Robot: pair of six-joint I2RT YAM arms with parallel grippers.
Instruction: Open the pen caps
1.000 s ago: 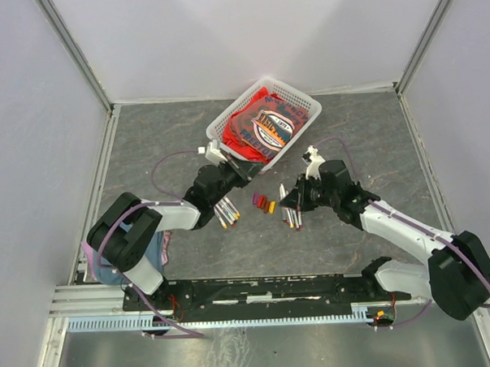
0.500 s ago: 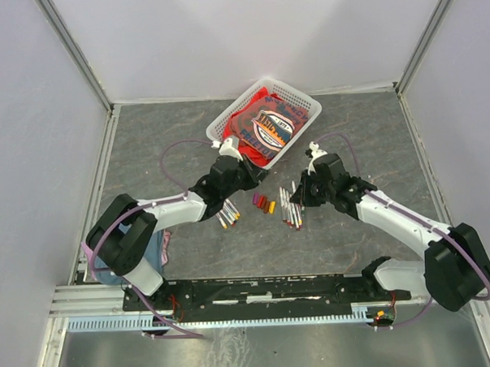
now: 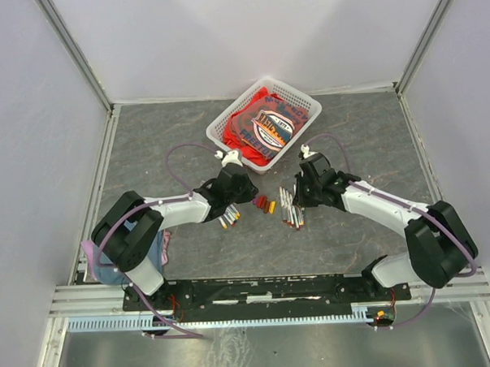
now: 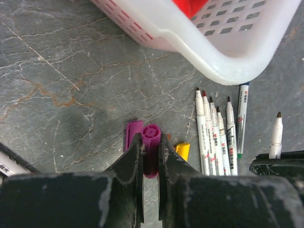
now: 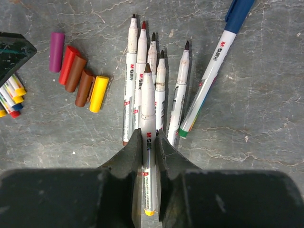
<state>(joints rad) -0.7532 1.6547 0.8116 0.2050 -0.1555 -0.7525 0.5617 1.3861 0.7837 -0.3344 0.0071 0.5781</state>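
My left gripper (image 4: 151, 138) is shut on a purple pen cap (image 4: 152, 131), held just above the table beside another purple cap (image 4: 132, 133) and a yellow cap (image 4: 182, 151). In the top view it (image 3: 244, 195) sits left of the short row of caps (image 3: 265, 204). My right gripper (image 5: 148, 135) is shut on an uncapped white pen barrel (image 5: 147, 102) with a brown tip, lying over the row of uncapped pens (image 5: 135, 71). Purple (image 5: 56, 51), red (image 5: 68, 64), brown (image 5: 84, 88) and yellow (image 5: 99, 93) caps lie to its left.
A white basket (image 3: 299, 90) holding a red bag stands behind the grippers. A blue-capped pen (image 5: 213, 66) lies right of the uncapped pens. Several capped pens (image 3: 228, 215) lie under my left arm. A blue cloth (image 3: 156, 249) lies at the near left.
My left gripper has moved from the basket's edge down toward the row of caps, carrying the purple cap. My right gripper has swung back over the row of uncapped pens with the barrel.
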